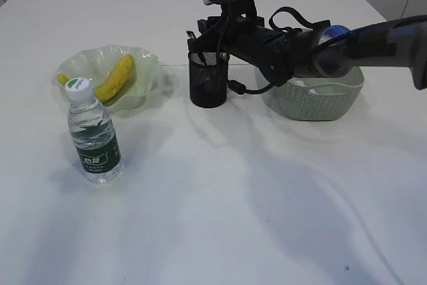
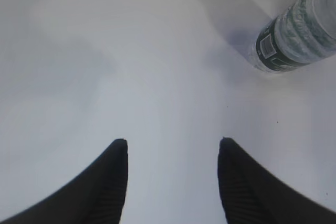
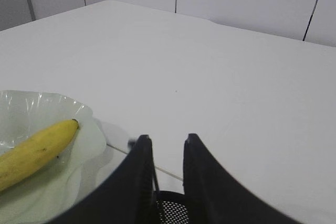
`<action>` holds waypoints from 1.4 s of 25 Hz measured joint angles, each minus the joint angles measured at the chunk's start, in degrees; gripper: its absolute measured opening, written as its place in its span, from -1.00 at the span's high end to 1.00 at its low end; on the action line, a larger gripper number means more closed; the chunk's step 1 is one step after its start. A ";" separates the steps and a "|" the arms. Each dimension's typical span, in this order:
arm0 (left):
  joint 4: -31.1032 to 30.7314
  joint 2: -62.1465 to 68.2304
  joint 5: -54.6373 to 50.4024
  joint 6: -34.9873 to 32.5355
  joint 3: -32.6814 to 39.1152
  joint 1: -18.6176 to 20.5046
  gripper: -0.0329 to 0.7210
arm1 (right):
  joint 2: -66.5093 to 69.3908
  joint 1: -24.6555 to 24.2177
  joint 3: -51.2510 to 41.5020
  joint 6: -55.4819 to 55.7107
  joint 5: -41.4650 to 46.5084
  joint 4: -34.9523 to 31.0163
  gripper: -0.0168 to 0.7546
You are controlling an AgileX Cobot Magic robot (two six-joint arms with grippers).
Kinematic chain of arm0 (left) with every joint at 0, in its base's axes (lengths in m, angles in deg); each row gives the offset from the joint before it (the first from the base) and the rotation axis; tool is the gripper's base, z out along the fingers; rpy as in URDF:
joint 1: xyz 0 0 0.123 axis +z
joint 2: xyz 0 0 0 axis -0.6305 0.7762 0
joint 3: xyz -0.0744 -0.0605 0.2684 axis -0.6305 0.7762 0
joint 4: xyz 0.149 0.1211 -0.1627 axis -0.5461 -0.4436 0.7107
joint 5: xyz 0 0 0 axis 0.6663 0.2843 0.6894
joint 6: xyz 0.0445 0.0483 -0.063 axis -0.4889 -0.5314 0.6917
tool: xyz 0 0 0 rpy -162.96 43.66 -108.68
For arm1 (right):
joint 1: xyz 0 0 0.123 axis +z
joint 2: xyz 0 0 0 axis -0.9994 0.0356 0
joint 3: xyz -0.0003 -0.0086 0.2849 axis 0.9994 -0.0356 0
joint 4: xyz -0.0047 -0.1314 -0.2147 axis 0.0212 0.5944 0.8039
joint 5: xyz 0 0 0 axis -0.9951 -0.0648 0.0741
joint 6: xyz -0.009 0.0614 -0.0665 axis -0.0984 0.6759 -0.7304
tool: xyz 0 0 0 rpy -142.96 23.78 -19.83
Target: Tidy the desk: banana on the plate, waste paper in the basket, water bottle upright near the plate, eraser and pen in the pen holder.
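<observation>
one pen holder [image 1: 209, 79] sits directly under the right gripper [image 3: 167, 141] (jaws slightly apart).

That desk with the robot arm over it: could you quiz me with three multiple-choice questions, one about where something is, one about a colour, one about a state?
1. Where does the banana lie?
A in the basket
B on the plate
C on the bare desk

2. What colour is the pen holder?
A black
B red
C white

3. How is the water bottle placed?
A on its side
B upside down
C upright

Answers: 1 B, it rests inside the wavy pale-green dish. 2 A, its mesh is black. 3 C, its white cap points up.
</observation>
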 joint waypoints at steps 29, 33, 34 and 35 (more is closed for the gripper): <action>-2.13 0.00 0.00 0.00 0.00 0.00 -0.11 | -19.74 0.00 0.00 1.41 52.97 -4.73 0.55; -2.64 0.00 -0.22 0.00 0.00 0.00 -0.11 | -21.42 0.00 0.00 1.41 62.26 -5.22 0.55; -2.64 0.00 -0.35 0.00 0.00 0.00 -0.11 | -21.87 0.00 0.00 1.41 63.85 -5.33 0.55; -2.67 0.00 -0.69 0.00 0.00 0.00 -0.11 | -22.20 0.00 0.00 1.41 65.71 -5.33 0.55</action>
